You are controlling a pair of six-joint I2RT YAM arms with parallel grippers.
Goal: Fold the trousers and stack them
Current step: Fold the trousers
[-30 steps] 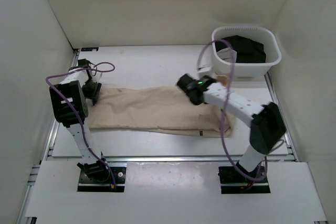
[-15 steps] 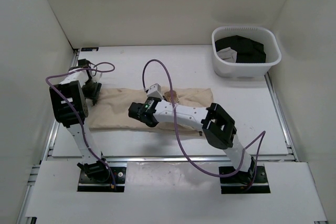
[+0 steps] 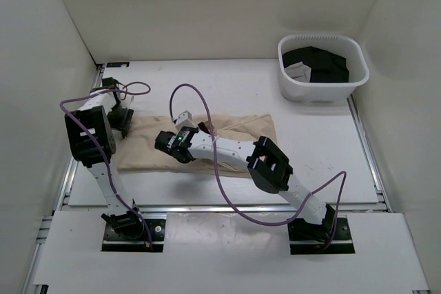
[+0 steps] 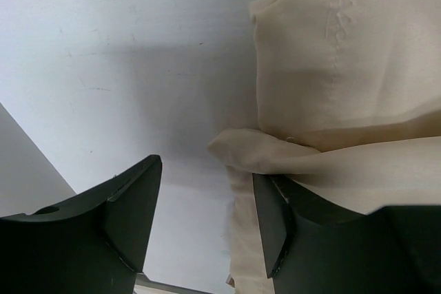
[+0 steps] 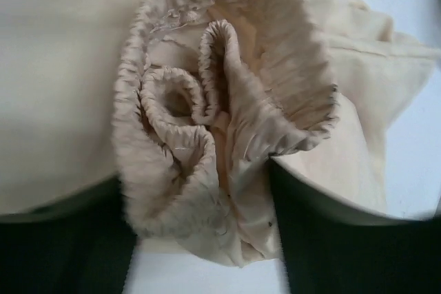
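Note:
The beige trousers (image 3: 141, 151) lie flat across the middle of the table, folded over on themselves. My right arm reaches far left over them, and my right gripper (image 3: 167, 144) hovers above their left half. In the right wrist view its jaws stand wide apart and open, with the bunched elastic waistband (image 5: 172, 101) loose between the fingers (image 5: 331, 239). My left gripper (image 3: 124, 120) sits at the left end of the trousers. It is open (image 4: 203, 225), with bare table in the gap, and a folded cloth edge (image 4: 248, 153) lies against its right finger (image 4: 275, 225).
A white basket (image 3: 320, 93) holding black clothes (image 3: 320, 63) stands at the back right. White walls close in the table on the left, back and right. A purple cable (image 3: 180, 91) loops above the trousers.
My right arm swept from the right end of the trousers to the left, carrying the waistband over and folding them. Its jaws then opened. The left arm stayed put.

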